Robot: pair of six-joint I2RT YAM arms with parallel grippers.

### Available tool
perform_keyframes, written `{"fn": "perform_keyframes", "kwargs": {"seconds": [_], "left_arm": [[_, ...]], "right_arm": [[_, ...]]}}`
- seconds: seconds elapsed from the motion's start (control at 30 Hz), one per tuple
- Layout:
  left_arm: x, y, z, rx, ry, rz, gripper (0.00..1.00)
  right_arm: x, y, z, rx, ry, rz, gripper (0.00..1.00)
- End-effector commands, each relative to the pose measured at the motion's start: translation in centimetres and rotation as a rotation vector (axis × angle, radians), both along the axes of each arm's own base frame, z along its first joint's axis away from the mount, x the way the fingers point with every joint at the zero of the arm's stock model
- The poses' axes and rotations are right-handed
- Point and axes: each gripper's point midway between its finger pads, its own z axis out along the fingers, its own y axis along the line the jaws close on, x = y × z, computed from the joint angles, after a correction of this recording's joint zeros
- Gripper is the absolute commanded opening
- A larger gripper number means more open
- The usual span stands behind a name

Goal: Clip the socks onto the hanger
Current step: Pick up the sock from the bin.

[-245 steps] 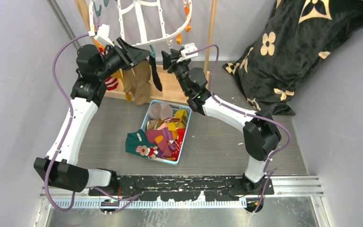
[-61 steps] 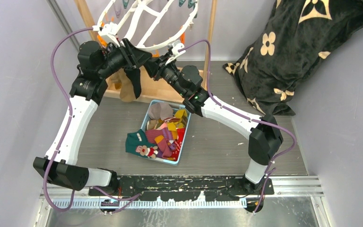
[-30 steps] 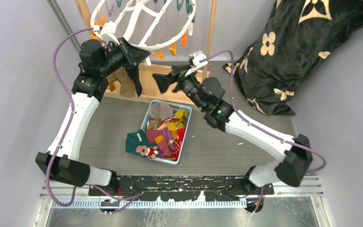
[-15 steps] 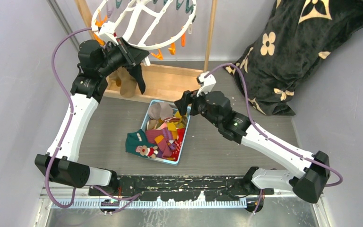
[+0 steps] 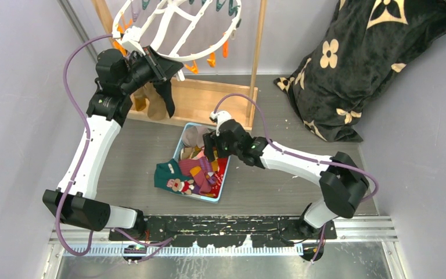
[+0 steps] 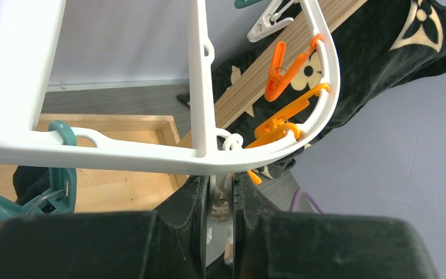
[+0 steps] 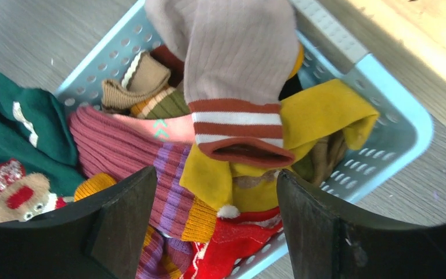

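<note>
My right hand (image 7: 215, 177) hangs open over the basket (image 7: 395, 116), jaws spread wide and holding nothing. The loose socks (image 7: 226, 244) are heaped right under it. The grey ribbed sock (image 7: 241, 58) with the striped cuff lies just beyond the fingertips, in line with the gap. The mustard sock (image 7: 325, 113) sits beneath that cuff, toward the hand's right finger. My left hand (image 6: 219, 186) is clamped tight on a white clip hanging from the rim of the hanger (image 6: 122, 156). An orange clip (image 6: 281, 72) dangles past its fingertips and a teal clip (image 6: 58, 186) hangs off to its left.

My main worry is a double pick. The striped cuff overlaps the mustard sock, and a pink sock with purple stripes (image 7: 151, 163) crowds in beside the hand's left finger. With the jaws this wide, closing straight down would likely gather two or three layers, and I doubt a bundle would fit a clip. Going too deep could instead pinch the basket's perforated wall or drag the basket across the bench (image 5: 128, 168). A shallow nip on the cuff alone may slip out on the lift.

The other risk sits at the left hand. The hanger looks tilted, so any slip there would swing the clips away from where I'd bring the sock. It could also shake the dark sock (image 5: 165, 96) hanging below that hand.
</note>
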Motion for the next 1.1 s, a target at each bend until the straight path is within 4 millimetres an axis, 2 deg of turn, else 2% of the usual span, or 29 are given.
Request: {"fn": "perform_keyframes", "kwargs": {"seconds": [0.0, 0.17, 0.33, 0.43, 0.5, 0.57, 0.67, 0.87, 1.07], "left_arm": [[-1.6, 0.8, 4.3, -0.029, -0.121, 0.015, 0.01], [-1.6, 0.7, 4.2, -0.032, -0.117, 0.011, 0.0], [-1.5, 0.7, 4.2, -0.032, -0.118, 0.011, 0.0], [-1.5, 0.6, 4.3, -0.035, -0.118, 0.01, 0.0], [-1.5, 0.7, 4.3, -0.033, -0.119, 0.012, 0.0], [-1.5, 0.7, 4.3, -0.029, -0.122, 0.013, 0.0], [-1.6, 0.7, 4.2, -0.026, -0.123, 0.014, 0.0], [-1.5, 0.7, 4.2, -0.026, -0.122, 0.013, 0.0], [-1.6, 0.8, 4.2, -0.027, -0.122, 0.014, 0.0]], "right_arm": [[0.3, 2.3, 2.4, -0.007, -0.11, 0.086, 0.81], [0.7, 1.8, 2.0, -0.048, -0.143, 0.085, 0.79], [1.4, 1.2, 2.7, -0.062, -0.158, 0.036, 0.76], [1.3, 2.0, 4.5, 0.075, -0.078, -0.072, 0.76], [1.1, 2.7, 5.7, 0.211, 0.014, -0.176, 0.7], [0.7, 3.2, 6.3, 0.311, 0.095, -0.272, 0.65], [0.5, 3.8, 6.2, 0.404, 0.17, -0.368, 0.67], [1.0, 3.9, 6.3, 0.502, 0.254, -0.516, 0.62], [1.3, 3.4, 6.2, 0.494, 0.284, -0.594, 0.6]]}}
